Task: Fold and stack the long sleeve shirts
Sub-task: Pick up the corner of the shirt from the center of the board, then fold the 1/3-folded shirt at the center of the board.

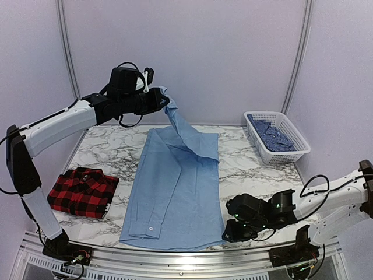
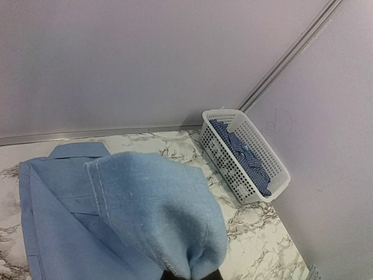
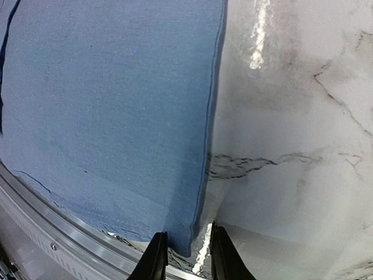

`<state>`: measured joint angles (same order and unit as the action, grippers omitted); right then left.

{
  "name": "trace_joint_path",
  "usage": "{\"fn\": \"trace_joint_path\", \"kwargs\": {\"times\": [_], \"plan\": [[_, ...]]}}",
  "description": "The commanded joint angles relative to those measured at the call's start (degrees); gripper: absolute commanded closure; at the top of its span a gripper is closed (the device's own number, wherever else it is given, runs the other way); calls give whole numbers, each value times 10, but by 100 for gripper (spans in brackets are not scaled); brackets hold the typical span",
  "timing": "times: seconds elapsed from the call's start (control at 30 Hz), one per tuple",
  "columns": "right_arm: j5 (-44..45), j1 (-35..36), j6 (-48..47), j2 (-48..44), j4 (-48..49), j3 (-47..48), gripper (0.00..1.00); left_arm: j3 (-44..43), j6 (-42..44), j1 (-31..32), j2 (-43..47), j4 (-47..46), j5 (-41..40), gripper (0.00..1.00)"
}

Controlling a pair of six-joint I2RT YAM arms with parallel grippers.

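Red-and-black plaid shirt (image 1: 83, 191) sits folded at 8 o'clock on the table (image 1: 247, 169), looks done, apart from the rest. Left gripper (image 1: 165, 102) is up at 11 o'clock, fingers clamped on a sleeve end of the light blue shirt (image 1: 175, 198). The sleeve hangs limp from it down to the shoulder area. Body of that shirt lies flat at the centre of the table, collar at 12, hem at 6 by the near edge.

Cloth looks light and soft with no stiffness. It drapes and sags wherever unsupported, and likely slides easily on the marble. Not fragile. Best holds, my guess: cuffs, hem corners, shoulder seams, where stitching gives a thicker edge to pinch. Mid-panel grabs would bunch it.

Right gripper (image 1: 228, 232) is low at 5 o'clock by the hem corner. Wrist view shows its fingers (image 3: 156, 259) slightly apart, straddling that corner, nothing pinched that I can see. White basket (image 1: 288, 154) at 2 o'clock holds a dark blue patterned cloth (image 1: 271, 135), well apart.
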<state>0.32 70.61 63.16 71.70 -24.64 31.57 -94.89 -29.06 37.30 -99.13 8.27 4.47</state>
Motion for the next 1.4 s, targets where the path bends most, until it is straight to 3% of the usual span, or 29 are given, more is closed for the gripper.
{"fn": "trace_joint_path", "kwargs": {"times": [0.0, 0.27, 0.63, 1.13, 1.37], "plan": [[3, 6, 6, 7, 13, 21, 79, -29, 14, -6, -6, 4, 2, 100], [7, 6, -3, 14, 1, 44, 100, -45, 15, -17, -6, 4, 2, 100], [26, 18, -57, 59, -30, 151, 100, -65, 23, -57, 9, 11, -2, 100], [-53, 18, -179, 290, 8, 366, 100, -11, 48, -179, 44, 22, 14, 100], [-87, 13, -198, 348, 19, 417, 100, 8, 43, -216, 43, 21, 25, 100]]}}
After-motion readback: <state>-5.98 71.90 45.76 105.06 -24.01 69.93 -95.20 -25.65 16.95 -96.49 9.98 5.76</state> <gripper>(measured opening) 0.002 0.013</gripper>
